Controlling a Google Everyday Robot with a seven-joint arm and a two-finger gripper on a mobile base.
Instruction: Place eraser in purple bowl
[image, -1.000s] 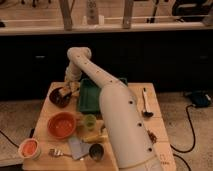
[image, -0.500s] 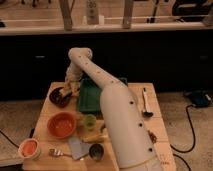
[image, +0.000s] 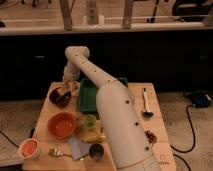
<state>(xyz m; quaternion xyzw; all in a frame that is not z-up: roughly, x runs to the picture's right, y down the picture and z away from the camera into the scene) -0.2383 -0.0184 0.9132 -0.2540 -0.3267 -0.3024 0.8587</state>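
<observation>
The purple bowl (image: 60, 97) sits at the table's back left, dark and round. My gripper (image: 68, 85) hangs down from the white arm (image: 107, 107) right at the bowl's far right rim. A small pale tan piece, seemingly the eraser (image: 74, 86), shows at the gripper's tip beside the bowl's rim. I cannot tell whether it is held or resting there.
A green tray (image: 90, 96) lies right of the bowl. An orange bowl (image: 62, 125), green cup (image: 89, 121), yellow lump (image: 93, 136), dark cup (image: 96, 150), fork (image: 56, 152) and pale cup with orange inside (image: 29, 148) lie in front. A spoon (image: 145, 102) lies at the right.
</observation>
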